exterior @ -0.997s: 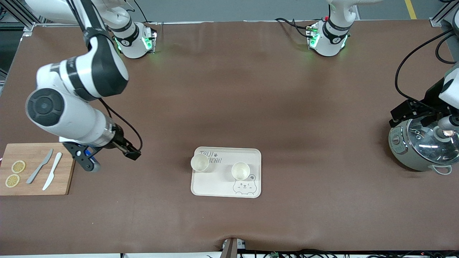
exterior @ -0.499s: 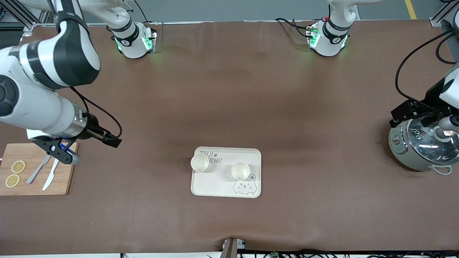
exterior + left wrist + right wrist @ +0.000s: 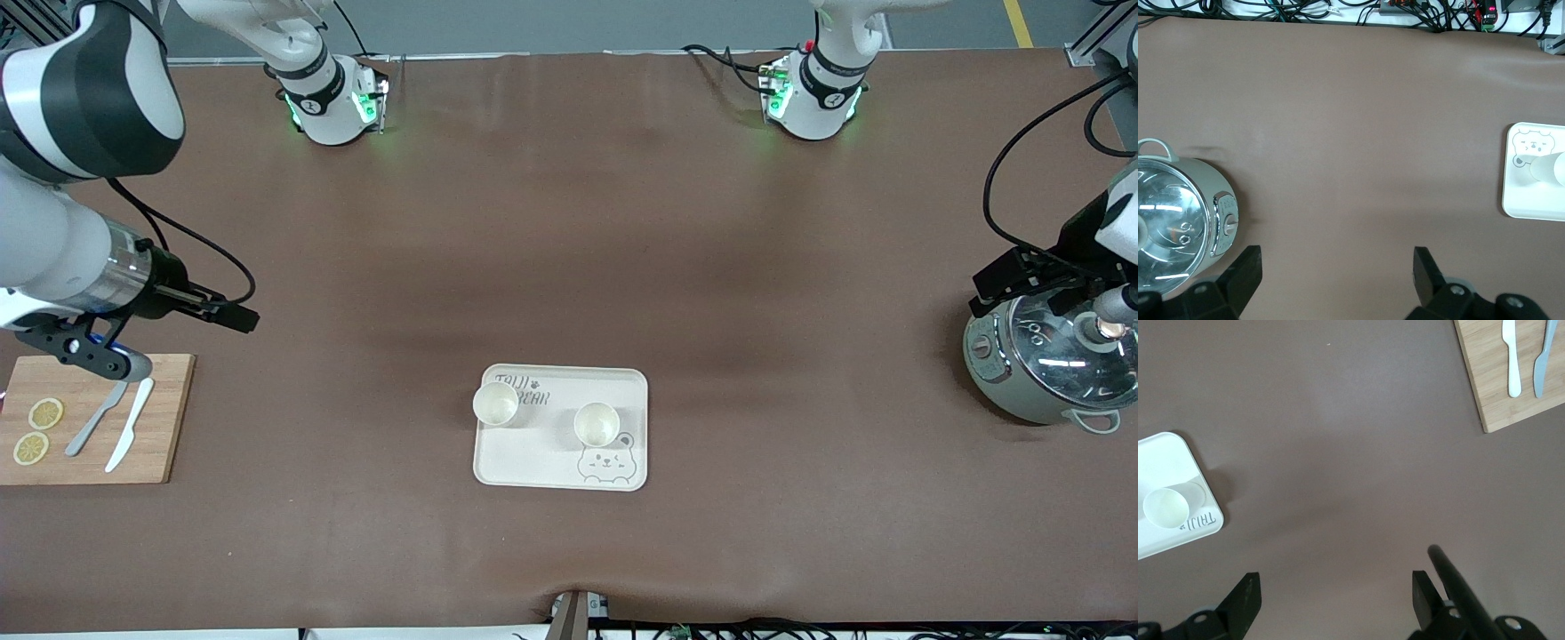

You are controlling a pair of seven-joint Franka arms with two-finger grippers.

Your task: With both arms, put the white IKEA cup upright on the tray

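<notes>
- Currently, left end effector [image 3: 1331,280]: fingers spread wide, empty, over the tabletop [image 3: 569,231] beside a silver cooker [image 3: 1045,360].
- Right end effector [image 3: 1335,600]: spread wide, empty, over bare tabletop.
- Two white cups [image 3: 495,403] [image 3: 596,424]: upright on the tray [image 3: 556,458].
- Front view alone shows lemon slices [image 3: 44,413] on the board; the right wrist view shows only two knives [image 3: 1513,357] there.

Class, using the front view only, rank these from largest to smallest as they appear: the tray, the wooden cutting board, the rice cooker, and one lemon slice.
1. Wooden cutting board and tray: too alike to rank.
2. Rice cooker, partly cut off by the picture's edge.
3. Lemon slice, clearly smallest.
</notes>
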